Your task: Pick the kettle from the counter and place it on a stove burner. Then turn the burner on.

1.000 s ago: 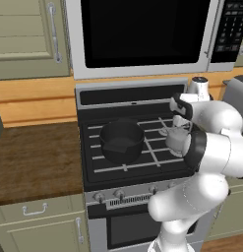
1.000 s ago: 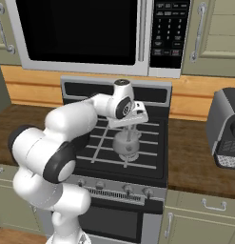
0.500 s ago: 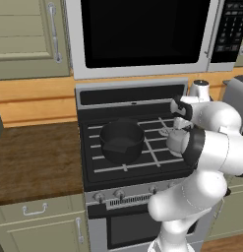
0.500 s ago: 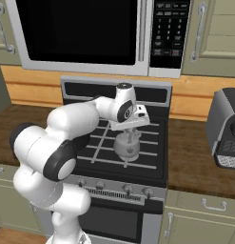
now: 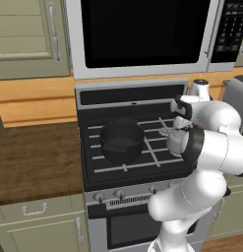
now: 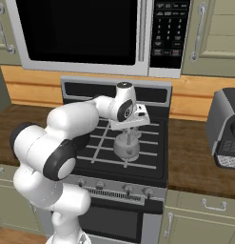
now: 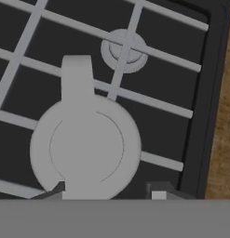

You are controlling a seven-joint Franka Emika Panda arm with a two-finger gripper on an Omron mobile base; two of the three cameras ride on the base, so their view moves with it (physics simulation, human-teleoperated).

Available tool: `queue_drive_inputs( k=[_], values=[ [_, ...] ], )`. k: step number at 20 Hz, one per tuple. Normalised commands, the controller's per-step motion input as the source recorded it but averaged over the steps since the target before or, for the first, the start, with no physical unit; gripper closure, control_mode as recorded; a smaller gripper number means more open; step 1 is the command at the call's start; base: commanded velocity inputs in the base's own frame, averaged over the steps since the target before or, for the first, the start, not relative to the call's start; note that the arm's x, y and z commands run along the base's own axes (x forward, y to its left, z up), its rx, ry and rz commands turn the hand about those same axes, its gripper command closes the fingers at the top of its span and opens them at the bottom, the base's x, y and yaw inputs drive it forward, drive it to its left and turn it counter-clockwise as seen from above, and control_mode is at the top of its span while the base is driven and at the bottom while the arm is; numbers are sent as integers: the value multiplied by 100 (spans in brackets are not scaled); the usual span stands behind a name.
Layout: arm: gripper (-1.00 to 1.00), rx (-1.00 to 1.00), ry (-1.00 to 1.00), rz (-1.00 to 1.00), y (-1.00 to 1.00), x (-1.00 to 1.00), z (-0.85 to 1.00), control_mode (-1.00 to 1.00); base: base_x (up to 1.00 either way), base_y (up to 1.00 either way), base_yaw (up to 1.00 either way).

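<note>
The small grey kettle (image 6: 127,148) stands on the grate over the stove's right front burner. From above, its round lid (image 7: 86,148) and wide handle show, the handle reaching toward the back. My gripper (image 6: 130,132) hangs just above the kettle, open, with its dark fingertips (image 7: 158,191) spread wide on either side of the kettle's near rim and the handle between them. In the left base view my own forearm hides the right part of the kettle (image 5: 172,141). The brown wood counter (image 6: 195,162) lies to the right of the stove.
A larger black pot (image 5: 122,141) sits on the stove's left side. The burner knobs (image 6: 123,189) run in a row along the stove's front. A grey coffee machine (image 6: 226,128) stands on the right counter. More counter (image 5: 34,162) stretches to the left.
Hardly anything has shifted: the kettle stays on the right front grate and the hand stays over it.
</note>
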Motion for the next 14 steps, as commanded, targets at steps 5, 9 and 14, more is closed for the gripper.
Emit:
queue_drive_inputs(
  k=[5, 9, 14],
  values=[
    [-100, -1, 0, 0, 0, 0, 5, -100, 0, 0, 0],
    [-100, -2, 0, 0, 0, 0, 20, -100, 0, 0, 0],
    [-100, 0, 0, -3, 0, -14, 50, -100, 0, 0, 0]
  ],
)
